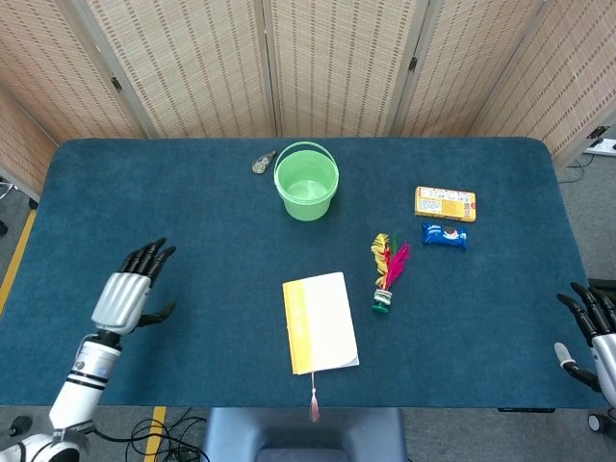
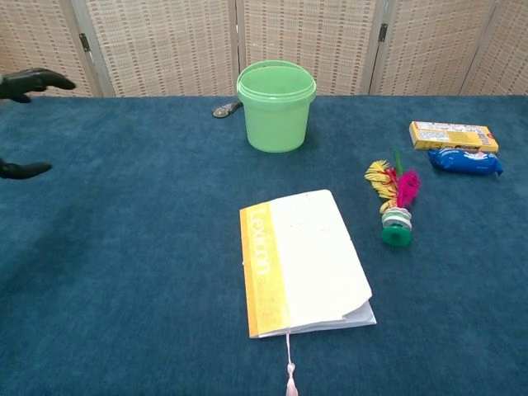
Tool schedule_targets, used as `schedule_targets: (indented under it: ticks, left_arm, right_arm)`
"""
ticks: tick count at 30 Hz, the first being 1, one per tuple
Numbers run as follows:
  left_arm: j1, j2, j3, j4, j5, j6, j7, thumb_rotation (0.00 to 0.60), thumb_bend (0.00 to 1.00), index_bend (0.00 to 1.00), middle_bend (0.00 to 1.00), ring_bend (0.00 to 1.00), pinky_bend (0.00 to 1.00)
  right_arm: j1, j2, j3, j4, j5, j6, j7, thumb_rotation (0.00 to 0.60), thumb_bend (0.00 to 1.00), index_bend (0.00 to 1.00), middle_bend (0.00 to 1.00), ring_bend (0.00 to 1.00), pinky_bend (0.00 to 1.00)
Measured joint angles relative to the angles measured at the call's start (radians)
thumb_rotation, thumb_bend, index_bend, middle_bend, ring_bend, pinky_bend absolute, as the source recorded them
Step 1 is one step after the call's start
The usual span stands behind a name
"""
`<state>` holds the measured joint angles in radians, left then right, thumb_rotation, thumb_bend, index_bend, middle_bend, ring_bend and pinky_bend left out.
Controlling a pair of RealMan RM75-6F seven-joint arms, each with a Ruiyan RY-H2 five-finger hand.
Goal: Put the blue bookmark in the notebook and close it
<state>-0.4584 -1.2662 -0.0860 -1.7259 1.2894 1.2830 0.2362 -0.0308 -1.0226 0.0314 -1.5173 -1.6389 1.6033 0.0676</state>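
Note:
The notebook (image 1: 320, 322) lies shut on the blue table, white cover up with an orange spine strip; the chest view shows the notebook (image 2: 304, 262) near the front edge. A pink tassel (image 1: 313, 404) hangs out of its near end, also visible as the tassel (image 2: 289, 375) in the chest view. No blue bookmark shows. My left hand (image 1: 130, 291) hovers open far to the left of the notebook; only its dark fingertips (image 2: 33, 81) reach into the chest view. My right hand (image 1: 595, 329) is at the table's far right edge, fingers spread, holding nothing.
A green bucket (image 1: 306, 181) stands at the back centre with a small metal object (image 1: 262, 163) beside it. A feather shuttlecock (image 1: 387, 272) lies right of the notebook. An orange box (image 1: 445, 203) and a blue snack packet (image 1: 444, 235) lie further right.

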Motion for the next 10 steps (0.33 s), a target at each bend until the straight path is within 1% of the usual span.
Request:
schedule_targets:
  ticks: [4,10]
  left_arm:
    - [0.078,0.034,0.031,-0.001,-0.007,0.071,-0.019,0.600,0.31,0.10,0.00,0.00,0.14]
    - [0.197,0.070,0.078,0.004,0.011,0.188,-0.049,0.600,0.31,0.11,0.00,0.00,0.14]
  right_arm:
    - [0.018,0.002,-0.005,-0.001,-0.011,-0.020,0.005,0.600,0.30,0.16,0.08,0.08,0.12]
    - [0.048,-0.007,-0.006,-0.002,-0.026,-0.044,0.009,0.600,0.30,0.16,0.08,0.08,0.12]
